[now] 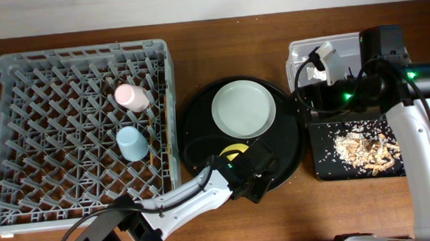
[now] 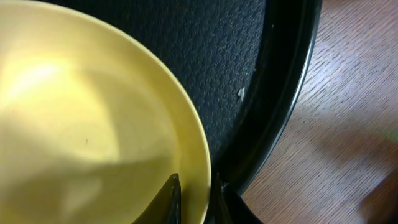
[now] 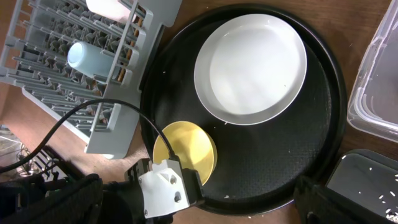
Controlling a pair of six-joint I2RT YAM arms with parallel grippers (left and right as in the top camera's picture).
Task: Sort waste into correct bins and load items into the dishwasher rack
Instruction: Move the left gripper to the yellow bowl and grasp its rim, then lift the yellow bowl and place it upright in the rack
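- Fingertips of the left gripper (image 2: 196,202) straddle the rim of the yellow bowl (image 2: 93,124): one finger inside the wall, the other outside, nearly together with only the rim between them. Both are still closing, so the rim is not pinched yet.
- Bowl sits on the round black tray (image 2: 280,93), near the tray edge closest to this gripper. The tray's raised lip runs just past the outer finger, with bare wooden table (image 2: 348,124) beyond it.
- Ahead of the gripper, past the bowl: pale grey-green plate (image 1: 244,108), flat on the same tray and apart from the bowl.
- Well off to the gripper's left: dishwasher rack (image 1: 71,53), with the light-blue cup (image 1: 130,142) and the pink cup (image 1: 131,97) among the pegs.
- Far side, across the round tray: right gripper (image 1: 309,93), jaws spread wide, nothing seen between them.
- Beside the right gripper: clear tub (image 1: 303,49) and shallow black rectangular tray (image 1: 323,141), which holds beige food scraps (image 1: 364,149).
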